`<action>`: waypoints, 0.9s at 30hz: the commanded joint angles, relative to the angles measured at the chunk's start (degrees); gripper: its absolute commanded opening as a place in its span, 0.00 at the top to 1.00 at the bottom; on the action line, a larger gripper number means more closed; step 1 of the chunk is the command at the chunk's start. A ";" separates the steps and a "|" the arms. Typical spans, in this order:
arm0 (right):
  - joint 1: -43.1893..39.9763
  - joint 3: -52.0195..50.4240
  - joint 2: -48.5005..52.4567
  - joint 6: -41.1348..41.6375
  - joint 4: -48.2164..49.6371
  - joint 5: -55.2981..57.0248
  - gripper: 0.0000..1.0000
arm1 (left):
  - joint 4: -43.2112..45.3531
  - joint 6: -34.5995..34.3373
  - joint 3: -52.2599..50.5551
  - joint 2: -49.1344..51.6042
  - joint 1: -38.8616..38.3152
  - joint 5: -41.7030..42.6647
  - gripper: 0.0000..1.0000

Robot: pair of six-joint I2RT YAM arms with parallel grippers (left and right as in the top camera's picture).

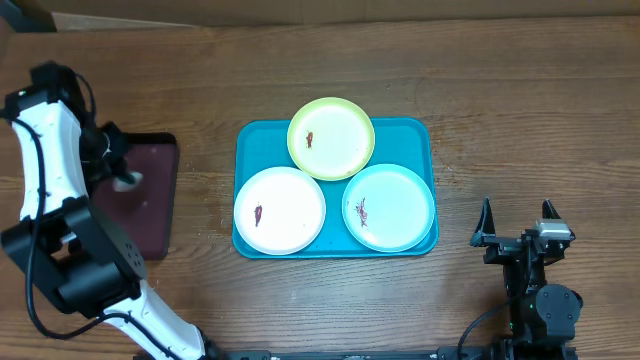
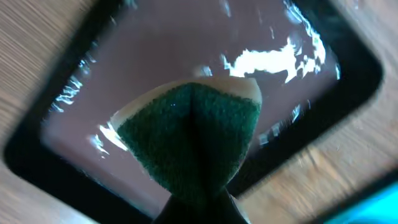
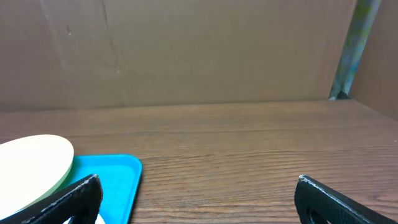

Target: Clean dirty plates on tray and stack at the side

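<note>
Three plates lie on the turquoise tray (image 1: pixel 250 140): a lime-green-rimmed plate (image 1: pixel 331 137) at the back, a white plate (image 1: pixel 280 210) front left and a pale aqua plate (image 1: pixel 390 207) front right, each with a small dark red smear. My left gripper (image 1: pixel 125 180) hangs over the maroon tray (image 1: pixel 150 215), shut on a green and cream sponge (image 2: pixel 193 140). My right gripper (image 1: pixel 518 222) is open and empty above the table to the right of the turquoise tray. In the right wrist view the tray corner (image 3: pixel 118 174) and the lime plate's edge (image 3: pixel 34 165) show at the left.
The maroon black-rimmed tray (image 2: pixel 155 56) looks wet and glossy in the left wrist view. A cardboard wall (image 3: pixel 199 50) stands behind the table. Bare wood (image 1: pixel 520 120) lies right of the turquoise tray.
</note>
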 commanded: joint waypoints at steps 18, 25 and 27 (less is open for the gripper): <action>0.33 -0.61 -0.46 -0.04 0.37 -0.07 0.00 | -22.71 4.00 31.85 -10.03 -17.59 15.67 0.96; 0.33 -0.59 -0.44 -0.04 0.37 -0.07 0.00 | -13.90 5.46 8.24 -10.05 -30.42 15.65 0.96; 0.33 -0.61 -0.44 -0.04 0.37 -0.07 0.00 | -8.31 4.35 0.22 -10.03 -33.75 15.65 0.96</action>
